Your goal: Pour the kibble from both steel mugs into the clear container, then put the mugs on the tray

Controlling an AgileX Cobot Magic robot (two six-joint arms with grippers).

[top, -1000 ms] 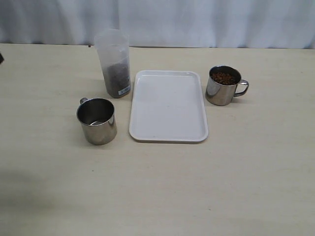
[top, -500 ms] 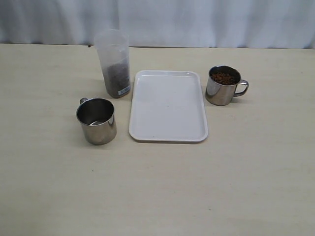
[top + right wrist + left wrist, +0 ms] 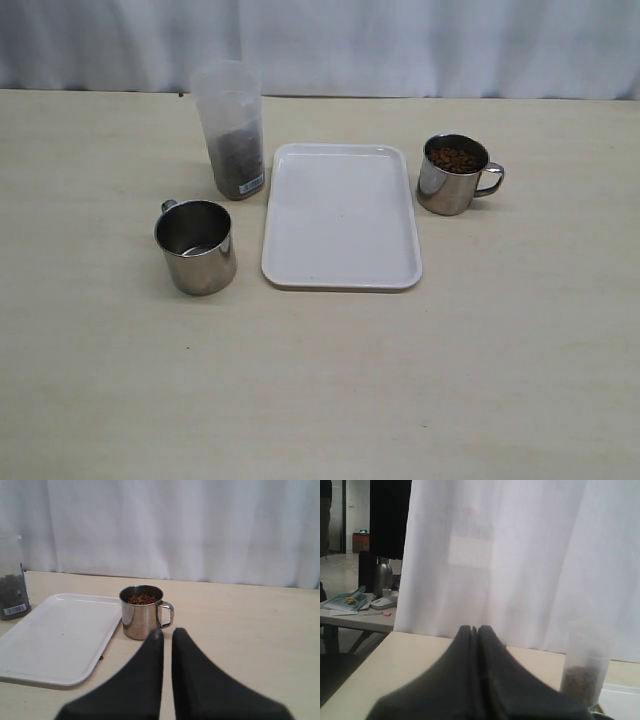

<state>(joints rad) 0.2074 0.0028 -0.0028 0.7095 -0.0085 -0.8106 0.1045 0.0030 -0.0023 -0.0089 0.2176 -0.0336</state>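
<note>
Right end effector [image 3: 166,631], pinched closed and empty, faces the full mug [image 3: 141,615] just ahead, its handle [image 3: 167,615] pointing away from the tray [image 3: 50,640].

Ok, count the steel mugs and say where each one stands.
2. The left mug stands left of the tray, in front of the clear container, looking empty. The right mug stands right of the tray, holding kibble. None appears hidden.
</note>
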